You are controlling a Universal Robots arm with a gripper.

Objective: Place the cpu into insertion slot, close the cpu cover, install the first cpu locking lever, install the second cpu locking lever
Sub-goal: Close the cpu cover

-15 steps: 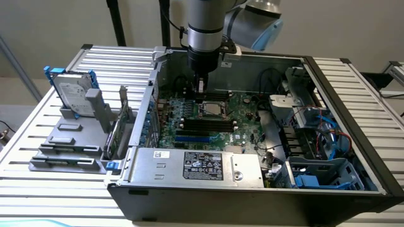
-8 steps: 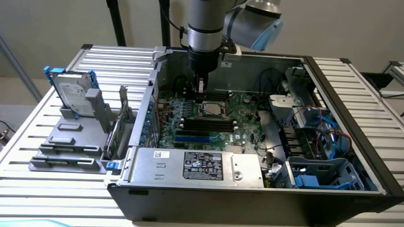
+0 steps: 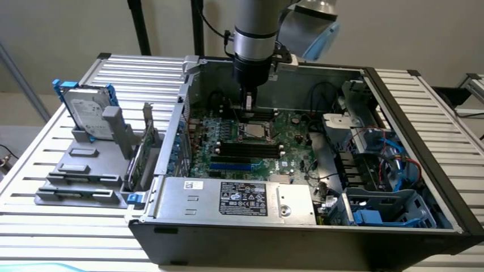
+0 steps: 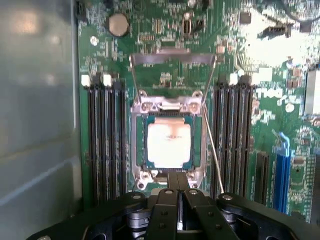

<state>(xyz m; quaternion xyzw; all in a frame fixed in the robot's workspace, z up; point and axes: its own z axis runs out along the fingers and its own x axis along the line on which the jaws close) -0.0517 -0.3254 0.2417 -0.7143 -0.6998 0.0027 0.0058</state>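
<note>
Computer case [image 3: 226,249]: tool [image 3: 248,104] upright near cpu [image 3: 254,132]

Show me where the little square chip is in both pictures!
Exterior view: the cpu is in the middle of the picture, straight under the gripper.
Wrist view: the cpu is the pale square just past the shut gripper.
Shared landmark: the long black memory slots right next to it.

The cpu [image 4: 169,145], pale face up, was seen seated flat in the insertion slot [image 4: 140,150]. The cpu cover [image 4: 172,58] was found flipped up, hinged at one edge, not closed.
</note>
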